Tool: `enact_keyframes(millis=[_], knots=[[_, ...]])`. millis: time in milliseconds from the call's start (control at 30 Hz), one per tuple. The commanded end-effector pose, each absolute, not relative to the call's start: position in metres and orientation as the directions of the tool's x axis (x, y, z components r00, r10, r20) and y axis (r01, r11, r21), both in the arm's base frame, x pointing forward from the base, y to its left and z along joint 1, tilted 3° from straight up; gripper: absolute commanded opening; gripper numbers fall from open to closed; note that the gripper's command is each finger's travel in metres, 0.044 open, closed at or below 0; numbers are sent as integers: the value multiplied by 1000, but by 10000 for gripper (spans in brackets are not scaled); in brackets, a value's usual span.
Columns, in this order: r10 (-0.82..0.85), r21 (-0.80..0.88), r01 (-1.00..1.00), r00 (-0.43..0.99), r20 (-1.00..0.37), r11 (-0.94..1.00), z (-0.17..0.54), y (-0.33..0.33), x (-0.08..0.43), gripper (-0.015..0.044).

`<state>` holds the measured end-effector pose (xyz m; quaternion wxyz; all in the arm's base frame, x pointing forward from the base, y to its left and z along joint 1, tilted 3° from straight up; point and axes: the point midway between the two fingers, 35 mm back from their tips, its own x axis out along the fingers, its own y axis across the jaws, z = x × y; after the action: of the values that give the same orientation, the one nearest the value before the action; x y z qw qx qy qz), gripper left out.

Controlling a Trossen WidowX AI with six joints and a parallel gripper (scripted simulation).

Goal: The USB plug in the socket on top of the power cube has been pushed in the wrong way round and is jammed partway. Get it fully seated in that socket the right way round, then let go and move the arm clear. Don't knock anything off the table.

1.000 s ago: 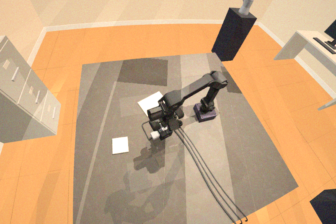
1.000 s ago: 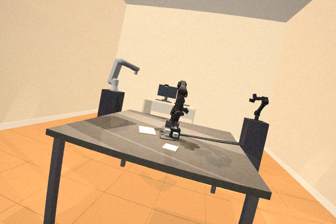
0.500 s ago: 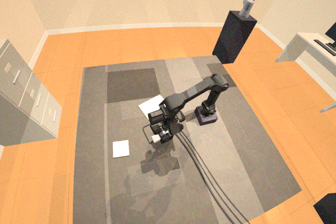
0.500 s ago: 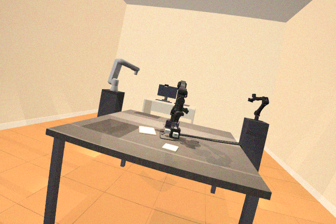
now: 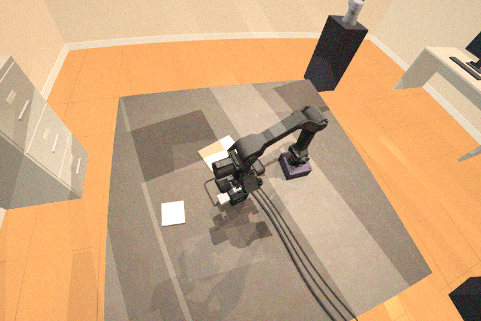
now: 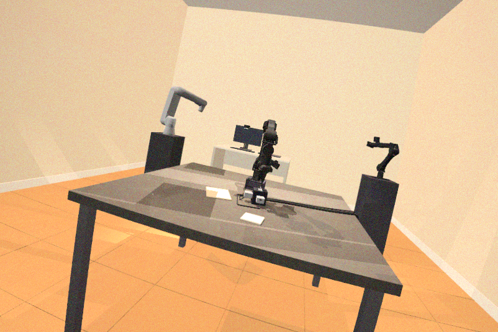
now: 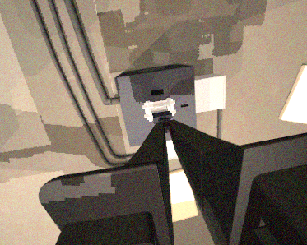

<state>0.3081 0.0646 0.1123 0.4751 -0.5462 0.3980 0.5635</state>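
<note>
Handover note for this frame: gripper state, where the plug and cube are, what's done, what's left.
Gripper: shut on the USB plug, fingers pointing down over the power cube.
Power cube: on the table, its cables trailing off toward the edge; two flat white pads lie nearby.
Done: plug gripped at the cube's top face.
Cannot tell from these views whether it is turned the right way or how deep it sits.
Left: confirm orientation, seat fully, release, move the arm clear without bumping the pads.

top: high, looking down | exterior: far, table-level | wrist: close, downward | shared: table (image 6: 174, 199)
</note>
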Motion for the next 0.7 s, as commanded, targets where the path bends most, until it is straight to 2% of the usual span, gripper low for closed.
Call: enact_keyframes(millis=[0, 667], knots=[[104, -71, -972, 48, -993, -226, 111, 65, 308, 0], [104, -71, -972, 48, -993, -226, 109, 65, 308, 0]])
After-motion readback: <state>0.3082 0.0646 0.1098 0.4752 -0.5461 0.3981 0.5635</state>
